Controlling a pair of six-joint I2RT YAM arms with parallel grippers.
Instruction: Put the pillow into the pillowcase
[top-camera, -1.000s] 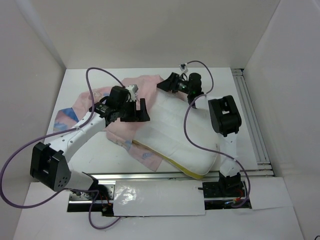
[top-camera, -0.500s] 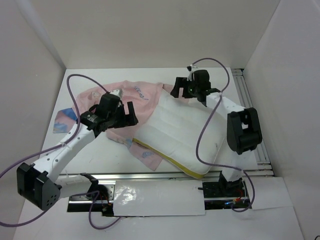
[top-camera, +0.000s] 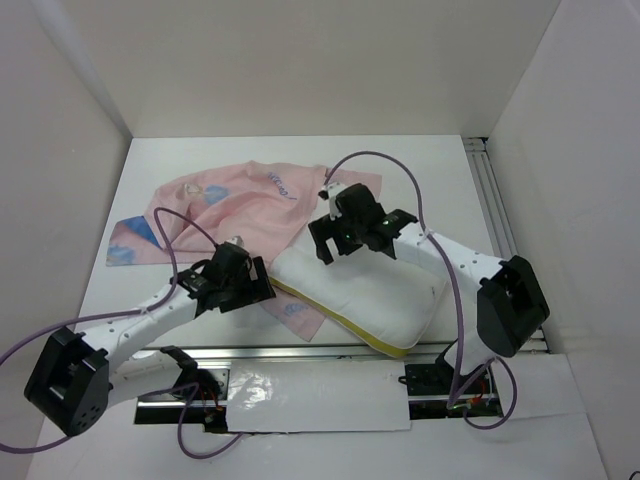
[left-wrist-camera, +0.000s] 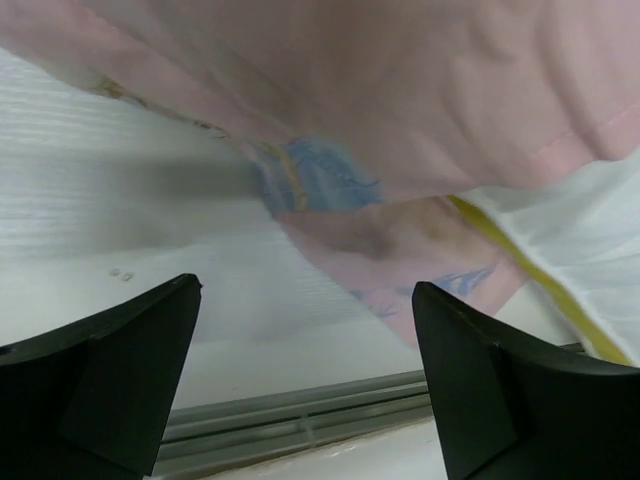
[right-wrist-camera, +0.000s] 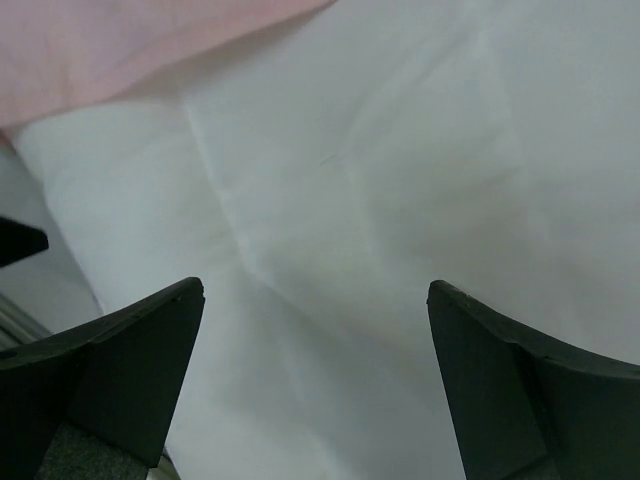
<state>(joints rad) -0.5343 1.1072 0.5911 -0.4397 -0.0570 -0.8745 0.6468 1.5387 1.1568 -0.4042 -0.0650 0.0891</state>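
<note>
The white pillow (top-camera: 375, 290) with a yellow edge strip lies at the near right of the table, its far left part tucked under the pink pillowcase (top-camera: 235, 205). The pillowcase is spread over the far left, pink side up, with a blue printed corner (top-camera: 125, 245). My left gripper (top-camera: 262, 297) is open and empty, low over the table by the case's near edge (left-wrist-camera: 330, 200); the yellow strip (left-wrist-camera: 530, 265) shows at its right. My right gripper (top-camera: 322, 250) is open and empty just above the pillow's top face (right-wrist-camera: 350, 200), near the pink hem (right-wrist-camera: 120, 60).
A metal rail (top-camera: 300, 352) runs along the table's near edge, just below the pillow and the left gripper; it also shows in the left wrist view (left-wrist-camera: 300, 415). White walls close in the left, back and right sides. A slotted rail (top-camera: 505, 240) runs along the right edge.
Both arms have drawn back toward the near edge. The left gripper moved from over the pillowcase to its near edge. The right gripper moved from the far end of the pillow to its left middle.
</note>
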